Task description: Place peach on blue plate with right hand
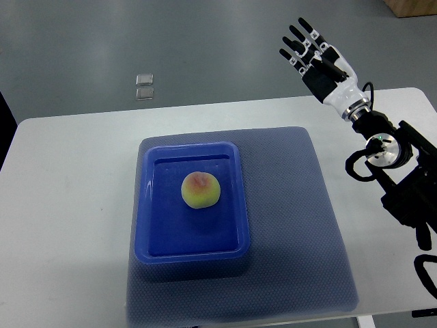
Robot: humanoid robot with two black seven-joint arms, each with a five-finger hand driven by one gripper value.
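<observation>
A yellow-pink peach (pixel 200 190) lies in the middle of the blue rectangular plate (pixel 151 239), which rests on a dark blue mat (pixel 300 225). My right hand (pixel 305 45) is raised at the upper right, well away from the plate, past the table's far edge. Its fingers (pixel 295 39) are spread and hold nothing. The right arm runs down along the right edge of the picture. No left arm shows.
The white table (pixel 68 205) carries the mat and plate. Two small clear squares (pixel 144 86) lie on the grey floor beyond the table's far edge. A brown box corner (pixel 413 7) shows at the top right.
</observation>
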